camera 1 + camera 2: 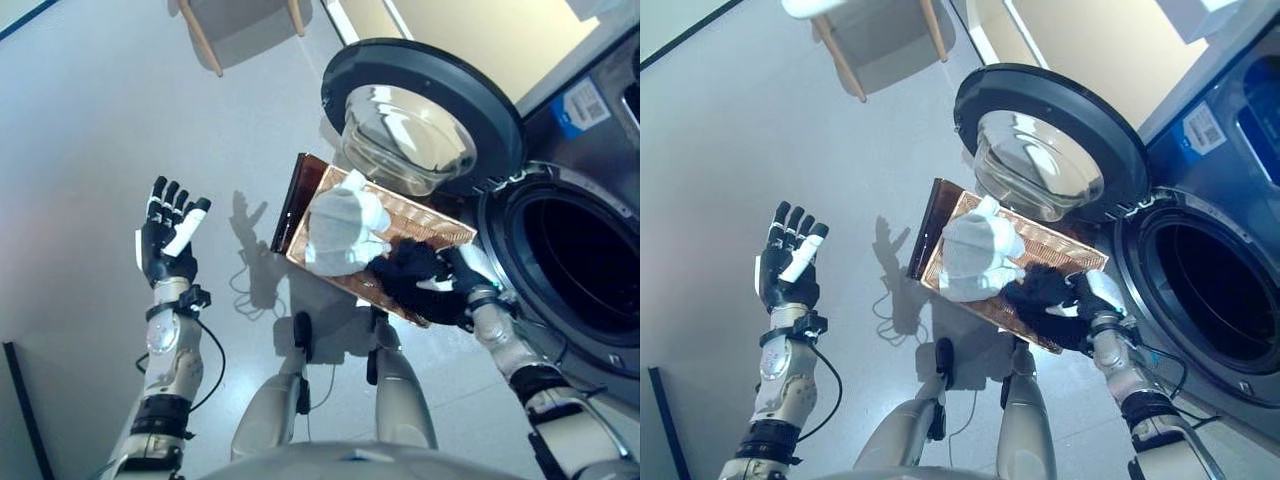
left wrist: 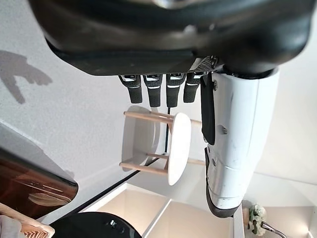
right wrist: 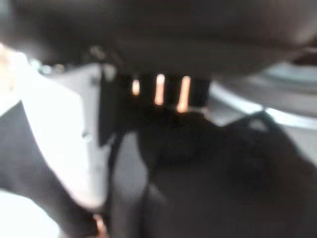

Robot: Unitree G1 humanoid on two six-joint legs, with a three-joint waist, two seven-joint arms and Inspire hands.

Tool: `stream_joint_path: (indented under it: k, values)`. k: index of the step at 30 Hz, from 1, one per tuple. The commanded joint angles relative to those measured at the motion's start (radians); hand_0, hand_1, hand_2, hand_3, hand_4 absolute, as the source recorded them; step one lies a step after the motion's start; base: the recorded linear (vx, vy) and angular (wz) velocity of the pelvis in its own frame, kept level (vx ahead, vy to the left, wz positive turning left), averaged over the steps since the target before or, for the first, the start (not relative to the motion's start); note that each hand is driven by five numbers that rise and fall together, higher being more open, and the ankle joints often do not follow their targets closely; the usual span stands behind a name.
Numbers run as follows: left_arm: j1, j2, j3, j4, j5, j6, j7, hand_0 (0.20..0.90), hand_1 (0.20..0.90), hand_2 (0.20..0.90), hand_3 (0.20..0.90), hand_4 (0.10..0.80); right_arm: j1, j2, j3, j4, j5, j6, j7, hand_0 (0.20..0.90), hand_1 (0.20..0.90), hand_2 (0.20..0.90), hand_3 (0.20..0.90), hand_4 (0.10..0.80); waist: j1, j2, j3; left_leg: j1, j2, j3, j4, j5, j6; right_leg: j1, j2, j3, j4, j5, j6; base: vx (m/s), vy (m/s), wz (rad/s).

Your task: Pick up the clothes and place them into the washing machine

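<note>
Left eye view: a brown woven basket [image 1: 425, 225] sits on a brown wooden stand just before the washing machine [image 1: 590, 130], whose round door [image 1: 420, 110] hangs open beside the dark drum opening [image 1: 580, 265]. In the basket lie a bundled white garment [image 1: 342, 228] and, next to it toward the drum, a crumpled black garment [image 1: 405, 272]. My right hand [image 1: 452, 290] rests on the black garment at the basket's near corner; dark fingers merge with dark cloth, so I cannot tell whether they are closed on it. My left hand [image 1: 168, 238] is raised well apart from the basket, over bare floor, palm up, fingers straight and slightly fanned, holding nothing. Wooden chair legs [image 1: 205, 40] show at the far edge. Right eye view: the same arrangement, with the white garment [image 1: 975, 255] touching the black one [image 1: 1040, 290] inside the basket. Left wrist view: my fingers [image 2: 153, 89] extend straight in a row beside the white-covered thumb [image 2: 237, 144]; past them stands a white stool [image 2: 171, 148] on wooden legs. Right wrist view: black cloth [image 3: 223, 173] fills the space beyond my hand, with white fabric [image 3: 54, 134] beside it.
</note>
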Motion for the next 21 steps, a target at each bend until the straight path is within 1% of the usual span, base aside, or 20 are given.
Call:
stream_joint_path:
  k: [1, 4, 5, 6, 10, 13, 15, 16, 17, 19, 20, 21]
  values:
    - [0.007, 0.056, 0.069, -0.078, 0.016, -0.097, -0.021, 0.900, 0.900, 0.900, 0.900, 0.800, 0.025, -0.062, -0.049, -0.055, 0.130, -0.107, -0.045, 0.200, 0.200, 0.200, 0.200, 0.300, 0.005, -0.010, -0.101, 0.015, -0.017, -0.032, -0.008, -0.021, -0.068, 0.015, -0.020, 0.006, 0.109, -0.111, 0.053, 0.042, -0.010, 0.00]
    - [0.014, 0.055, 0.080, -0.066, 0.011, -0.095, -0.026, 0.900, 0.900, 0.900, 0.900, 0.800, 0.045, -0.043, -0.111, -0.066, 0.212, -0.133, -0.042, 0.200, 0.200, 0.200, 0.200, 0.300, -0.001, -0.013, -0.109, 0.032, -0.013, -0.031, -0.008, -0.026, -0.068, 0.033, -0.018, 0.005, 0.109, -0.117, 0.053, 0.028, -0.004, -0.02]
    - [0.013, 0.056, 0.080, -0.065, 0.010, -0.095, -0.026, 0.900, 0.900, 0.900, 0.900, 0.800, 0.046, -0.043, -0.113, -0.067, 0.213, -0.133, -0.041, 0.200, 0.200, 0.200, 0.200, 0.300, -0.001, -0.013, -0.109, 0.033, -0.013, -0.031, -0.008, -0.026, -0.068, 0.034, -0.018, 0.005, 0.109, -0.117, 0.053, 0.000, 0.000, 0.00]
    - [0.015, 0.054, 0.083, -0.063, 0.011, -0.096, -0.026, 0.900, 0.900, 0.900, 0.900, 0.800, 0.050, -0.021, -0.155, -0.058, 0.279, -0.154, -0.046, 0.200, 0.200, 0.200, 0.200, 0.300, -0.005, -0.014, -0.111, 0.042, -0.012, -0.032, -0.008, -0.030, -0.068, 0.045, -0.016, 0.005, 0.106, -0.120, 0.054, 0.000, 0.000, 0.00]
    - [0.014, 0.055, 0.089, -0.054, 0.010, -0.101, -0.018, 0.900, 0.900, 0.900, 0.900, 0.800, 0.047, 0.028, -0.229, -0.063, 0.434, -0.203, -0.040, 0.200, 0.200, 0.200, 0.200, 0.300, -0.008, -0.015, -0.113, 0.048, -0.010, -0.030, -0.008, -0.033, -0.066, 0.052, -0.013, 0.004, 0.100, -0.121, 0.054, 0.006, -0.003, -0.04]
    - [0.017, 0.049, 0.091, -0.052, 0.007, -0.106, -0.009, 0.900, 0.900, 0.900, 0.900, 0.800, 0.037, 0.082, -0.294, -0.081, 0.606, -0.258, -0.024, 0.200, 0.200, 0.200, 0.200, 0.300, -0.009, -0.011, -0.111, 0.045, -0.009, -0.027, -0.008, -0.034, -0.065, 0.049, -0.010, 0.008, 0.097, -0.122, 0.053, -0.012, 0.005, -0.07]
    - [0.019, 0.044, 0.093, -0.050, 0.001, -0.108, -0.002, 0.900, 0.900, 0.900, 0.900, 0.800, 0.043, 0.111, -0.311, -0.094, 0.687, -0.282, -0.006, 0.200, 0.200, 0.200, 0.200, 0.300, -0.009, -0.010, -0.110, 0.041, -0.008, -0.025, -0.008, -0.032, -0.064, 0.042, -0.010, 0.009, 0.096, -0.120, 0.052, -0.008, 0.003, -0.09]
    - [0.021, 0.042, 0.091, -0.050, 0.000, -0.108, 0.001, 0.900, 0.900, 0.900, 0.900, 0.800, 0.039, 0.131, -0.331, -0.092, 0.758, -0.299, 0.003, 0.200, 0.200, 0.200, 0.200, 0.300, -0.009, -0.007, -0.108, 0.044, -0.005, -0.023, -0.008, -0.038, -0.065, 0.043, -0.007, 0.008, 0.097, -0.127, 0.052, -0.017, -0.001, -0.06]
    - [0.022, 0.039, 0.091, -0.053, -0.003, -0.108, 0.001, 0.900, 0.900, 0.900, 0.900, 0.800, 0.038, 0.151, -0.341, -0.091, 0.818, -0.311, 0.021, 0.200, 0.200, 0.200, 0.200, 0.300, -0.011, -0.007, -0.107, 0.035, -0.007, -0.023, -0.008, -0.031, -0.064, 0.037, -0.008, 0.009, 0.093, -0.120, 0.051, -0.017, -0.005, -0.04]
    - [0.027, 0.036, 0.092, -0.058, -0.008, -0.107, 0.002, 0.900, 0.900, 0.900, 0.900, 0.800, 0.035, 0.176, -0.356, -0.080, 0.905, -0.324, 0.043, 0.200, 0.200, 0.200, 0.200, 0.300, -0.010, -0.006, -0.105, 0.027, -0.006, -0.022, -0.008, -0.029, -0.065, 0.031, -0.006, 0.009, 0.091, -0.119, 0.050, -0.017, -0.002, -0.01]
    - [0.027, 0.037, 0.092, -0.059, -0.008, -0.107, 0.002, 0.900, 0.900, 0.900, 0.900, 0.800, 0.035, 0.176, -0.356, -0.078, 0.908, -0.325, 0.046, 0.200, 0.200, 0.200, 0.200, 0.300, -0.009, -0.007, -0.105, 0.027, -0.006, -0.022, -0.008, -0.029, -0.065, 0.030, -0.006, 0.009, 0.091, -0.119, 0.050, -0.014, -0.007, -0.04]
    - [0.029, 0.035, 0.093, -0.060, -0.016, -0.108, 0.000, 0.900, 0.900, 0.900, 0.900, 0.800, 0.029, 0.196, -0.356, -0.061, 0.984, -0.325, 0.074, 0.200, 0.200, 0.200, 0.200, 0.300, -0.008, -0.005, -0.102, 0.021, -0.005, -0.020, -0.008, -0.029, -0.066, 0.025, -0.005, 0.009, 0.090, -0.118, 0.049, -0.014, -0.010, -0.04]
